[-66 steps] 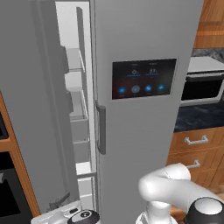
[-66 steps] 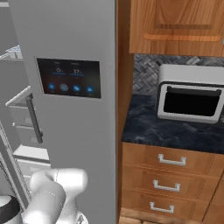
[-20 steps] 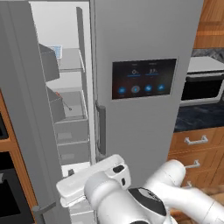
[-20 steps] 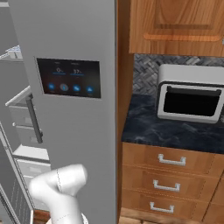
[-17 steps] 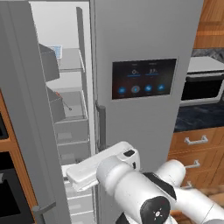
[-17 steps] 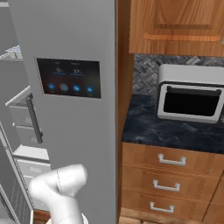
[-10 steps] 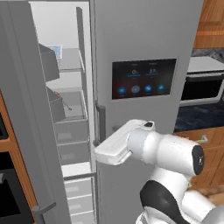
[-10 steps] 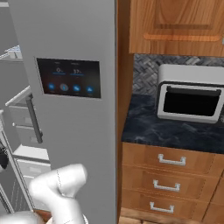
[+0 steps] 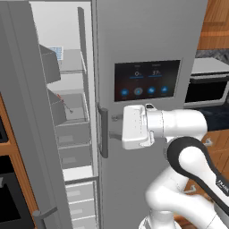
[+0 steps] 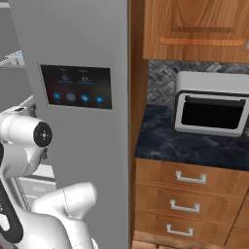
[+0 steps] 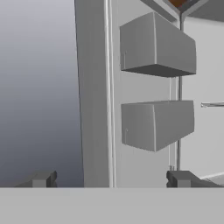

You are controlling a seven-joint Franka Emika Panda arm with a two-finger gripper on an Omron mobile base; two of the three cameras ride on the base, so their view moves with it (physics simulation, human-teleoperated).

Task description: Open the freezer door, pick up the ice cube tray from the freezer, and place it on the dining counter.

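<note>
With the freezer door (image 9: 27,112) open, our gripper (image 11: 109,179), spread wide and empty, must next reach the ice cube tray (image 9: 57,53) at upper left.

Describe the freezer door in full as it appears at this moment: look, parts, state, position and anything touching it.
The freezer door is a tall, plain matte-grey panel, swung open at the left of the left base view and exposing the white freezer interior with its grey shelves and drawers. Its inner face carries boxy grey bins, two of which fill the hand view. A grey bar handle shows near its lower edge. Nothing touches it; the gripper, fingertips wide apart, points at its inner edge without visible contact.
</note>
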